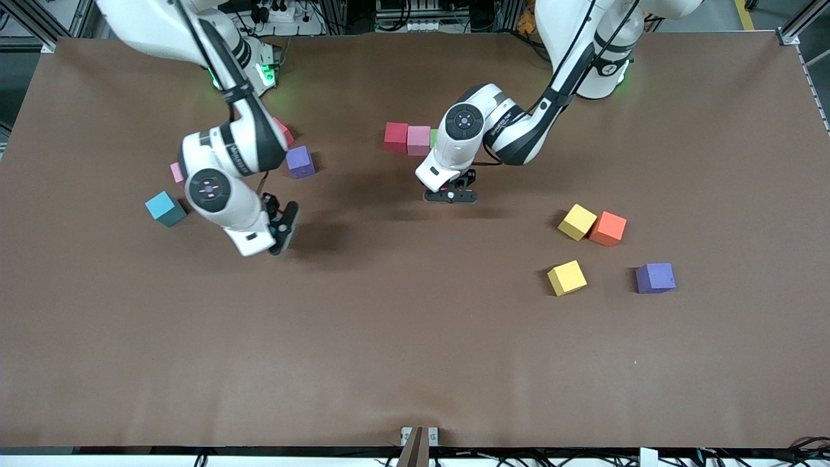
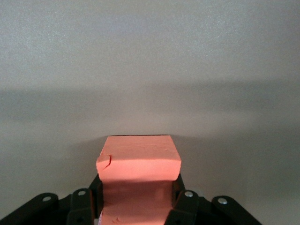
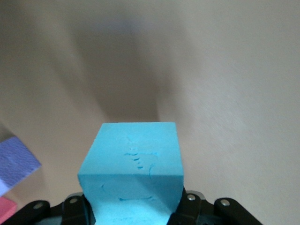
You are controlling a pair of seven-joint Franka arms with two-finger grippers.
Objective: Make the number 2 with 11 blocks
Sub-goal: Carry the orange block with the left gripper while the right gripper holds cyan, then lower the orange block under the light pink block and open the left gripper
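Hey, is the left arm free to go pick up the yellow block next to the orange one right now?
Probably not yet. The left gripper is already shut on an orange block, so it would have to set that down first. The yellow block itself lies uncovered, touching the other orange block.

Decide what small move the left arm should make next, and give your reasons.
Probably lower the orange block to the table and let go. The left pincer is shut on it, low over bare table, nearer the camera than the row of red block, pink block and a green block. The right pincer, shut on a blue block, is up over bare table.
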